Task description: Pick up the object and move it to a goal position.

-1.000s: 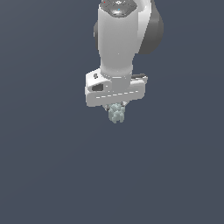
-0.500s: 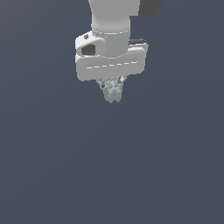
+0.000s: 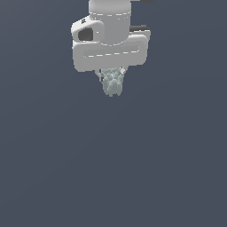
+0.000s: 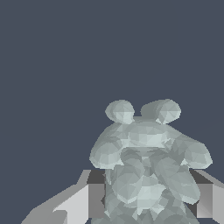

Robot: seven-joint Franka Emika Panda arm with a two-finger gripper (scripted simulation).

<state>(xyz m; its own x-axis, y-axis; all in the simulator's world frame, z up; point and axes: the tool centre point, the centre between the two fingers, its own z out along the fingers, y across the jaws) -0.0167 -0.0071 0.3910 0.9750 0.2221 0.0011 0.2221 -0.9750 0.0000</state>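
One thing matters here: the object (image 3: 112, 83), a pale grey-green knobbly cluster, hangs directly under the white gripper (image 3: 111, 79), pinched between its fingers w/ the lower lobes poking out below. In the wrist view the object (image 4: 146, 166) fills the gap betw. the two fingertips (image 4: 78, 203), both pressing its sides, so the claw is closed narrow round it, holding it.

Handling, my guess: light, since it is much narrower than the gripper body. Looks stiff, not squashy; lobes keep their shape under the pinch. Bumpy surface means contact on a few high spots only, so it could pivot or slip if swung fast. Best hold is across the thick middle of the cluster, where the fingers appear to sit now; the two small knobs at the far end are no place to grip.

Room: nothing else visible near the gripper, only flat dark grey background on every side of it in both views. No edges, walls or obstacles seen. No goal marker visible either, so can't tell which way it lies from the gripper.
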